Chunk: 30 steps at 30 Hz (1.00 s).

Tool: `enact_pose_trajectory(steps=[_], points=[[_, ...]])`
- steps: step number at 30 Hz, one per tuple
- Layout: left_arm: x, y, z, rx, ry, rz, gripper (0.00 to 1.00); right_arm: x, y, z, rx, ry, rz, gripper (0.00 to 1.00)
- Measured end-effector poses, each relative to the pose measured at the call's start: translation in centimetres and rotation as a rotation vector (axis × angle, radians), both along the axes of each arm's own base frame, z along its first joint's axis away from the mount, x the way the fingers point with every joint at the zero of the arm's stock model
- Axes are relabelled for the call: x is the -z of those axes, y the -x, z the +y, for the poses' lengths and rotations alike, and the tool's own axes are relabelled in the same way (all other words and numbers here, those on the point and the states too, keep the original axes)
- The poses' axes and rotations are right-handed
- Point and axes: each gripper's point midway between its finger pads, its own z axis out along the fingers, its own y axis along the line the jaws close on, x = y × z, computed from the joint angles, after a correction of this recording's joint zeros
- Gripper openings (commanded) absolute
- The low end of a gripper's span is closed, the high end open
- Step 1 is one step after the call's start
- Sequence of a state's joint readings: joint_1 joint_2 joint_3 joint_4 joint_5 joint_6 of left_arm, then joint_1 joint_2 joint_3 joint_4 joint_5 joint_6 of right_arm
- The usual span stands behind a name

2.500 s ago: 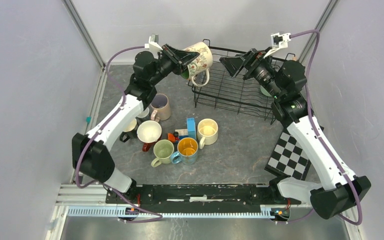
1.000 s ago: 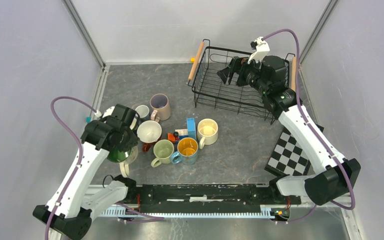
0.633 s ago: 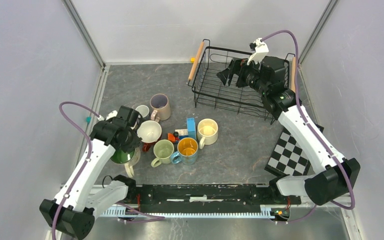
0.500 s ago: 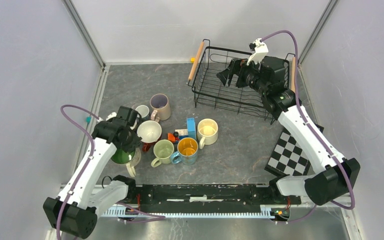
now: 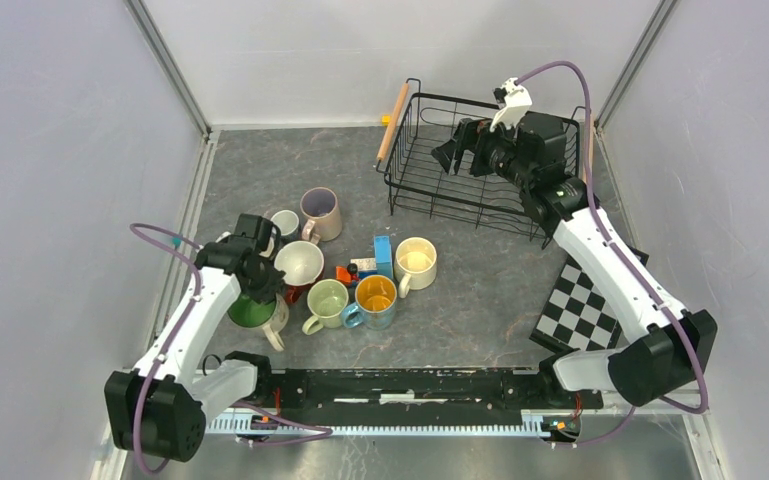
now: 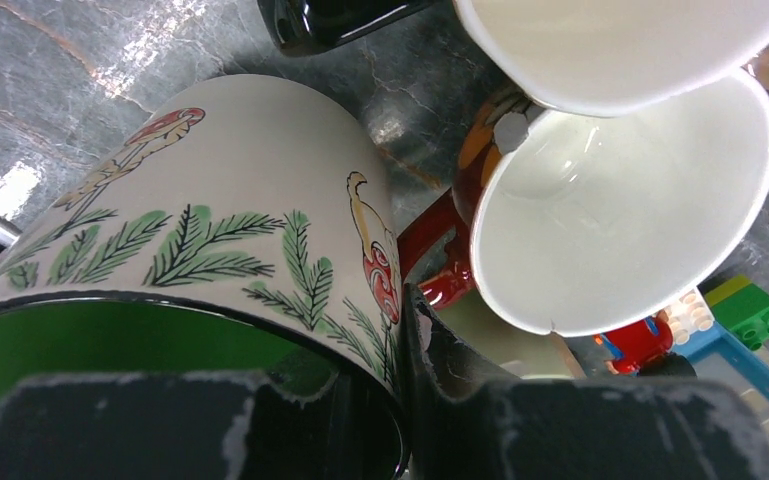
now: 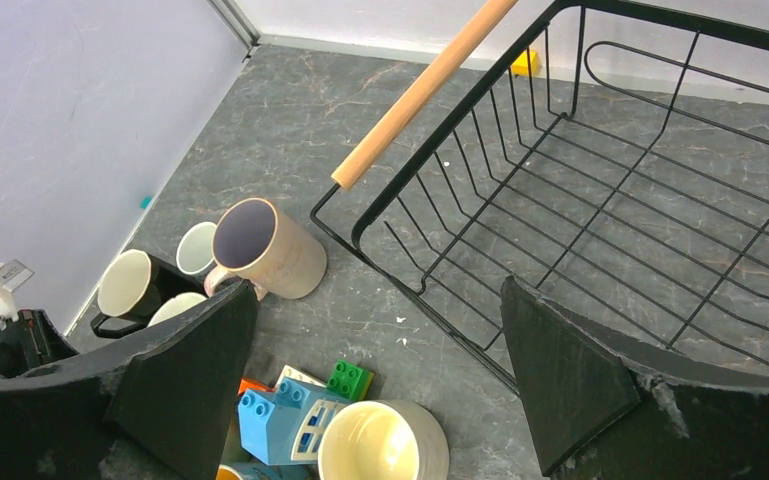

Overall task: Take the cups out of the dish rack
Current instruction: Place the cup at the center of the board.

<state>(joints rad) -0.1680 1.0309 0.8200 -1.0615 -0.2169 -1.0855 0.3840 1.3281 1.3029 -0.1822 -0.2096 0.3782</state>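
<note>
L gripper [image 6: 365,425]: I'm clamping pine-print mug [image 6: 230,190] by rim, well left of rack [image 5: 392,186], for parking beside other mugs [image 5: 299,262]. R gripper [image 7: 380,370]: hanging wide, empty, over rack.

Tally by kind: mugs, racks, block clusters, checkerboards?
mugs: 8 in view, one in the left end effector
dish rack: 1
toy block cluster: 1
checkerboard: 1
Total: 11

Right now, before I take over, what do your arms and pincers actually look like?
Both the left arm and right arm have white links between bulky black joints, each trailed by a purple cable. A small white bracket sits on the right wrist. The right pincer has wide, matte black wedge-shaped fingers, scuffed pale along the edges.
</note>
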Motion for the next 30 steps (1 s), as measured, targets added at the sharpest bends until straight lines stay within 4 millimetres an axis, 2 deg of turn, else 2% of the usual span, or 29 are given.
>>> enact_pose_trajectory(steps=[13,21,30], points=[[2.2,-1.1,0.0,-0.038,0.007,0.016,0.03,0.6,-0.1,0.4,-0.02,0.01,0.01,0.98],[2.8,-1.6,0.0,-0.043,0.006,0.016,0.19,1.4,-0.5,0.5,-0.021,0.018,0.027,0.98],[2.4,-1.9,0.4,-0.049,-0.013,-0.002,0.38,1.7,-0.6,0.6,-0.028,0.024,0.032,0.98]])
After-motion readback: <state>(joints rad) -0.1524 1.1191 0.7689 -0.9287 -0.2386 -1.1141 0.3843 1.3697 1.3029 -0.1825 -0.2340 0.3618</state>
